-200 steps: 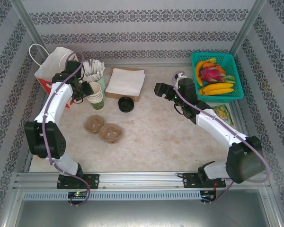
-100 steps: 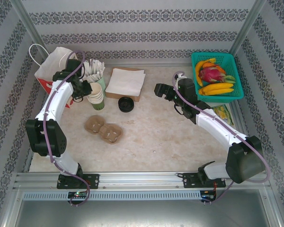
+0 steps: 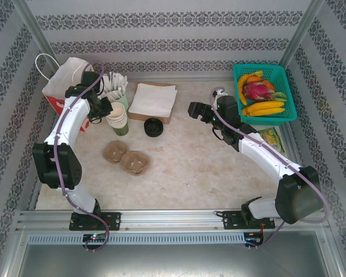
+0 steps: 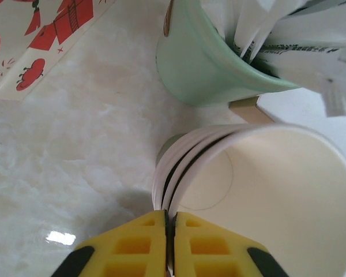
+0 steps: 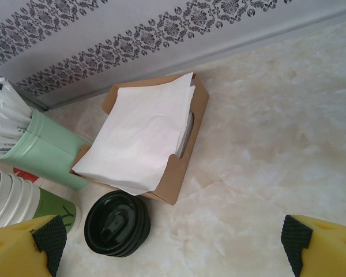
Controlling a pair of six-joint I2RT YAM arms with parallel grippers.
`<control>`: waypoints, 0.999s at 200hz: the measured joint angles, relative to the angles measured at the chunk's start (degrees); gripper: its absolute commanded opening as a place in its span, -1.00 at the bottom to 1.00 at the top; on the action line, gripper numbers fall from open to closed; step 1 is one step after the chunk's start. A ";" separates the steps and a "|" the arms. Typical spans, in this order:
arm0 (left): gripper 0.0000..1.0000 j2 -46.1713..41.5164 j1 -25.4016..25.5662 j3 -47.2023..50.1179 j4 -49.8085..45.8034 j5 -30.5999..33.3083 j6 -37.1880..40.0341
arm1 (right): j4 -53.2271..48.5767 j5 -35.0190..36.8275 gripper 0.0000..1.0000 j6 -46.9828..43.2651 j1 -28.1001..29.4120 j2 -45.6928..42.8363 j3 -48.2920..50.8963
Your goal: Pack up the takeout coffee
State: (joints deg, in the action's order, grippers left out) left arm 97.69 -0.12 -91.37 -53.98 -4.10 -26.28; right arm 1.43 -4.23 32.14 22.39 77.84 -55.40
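Spreading around the cardboard napkin tray [image 5: 183,170] on the marble-look table [image 3: 207,167]: a red-printed paper bag [image 3: 63,78] well to its left, a green plastic fruit basket [image 3: 271,120] well to its right, a moulded pulp carrier [image 3: 126,157] on its near side. The pale green stick cup [image 5: 43,153] touches the tray's left edge. At the tray's near-left corner stands the cup stack [image 4: 277,190], close by the black lids [image 5: 116,224] at the tray's near edge. The lids lie flat on the table in a low pile. The left gripper [image 4: 168,231] pinches the stack's top rim. The right gripper [image 3: 194,109] hangs right of the tray, jaws spread.
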 measured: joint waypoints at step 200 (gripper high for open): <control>-1.00 -7.87 -9.70 6.75 5.55 -18.45 -5.51 | -3.54 2.89 0.95 -4.02 1.70 -2.05 -0.33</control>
State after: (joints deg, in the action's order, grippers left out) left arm 89.82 -9.82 -84.62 -48.42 -22.55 -31.79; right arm -2.11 -1.34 28.12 24.10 75.79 -55.72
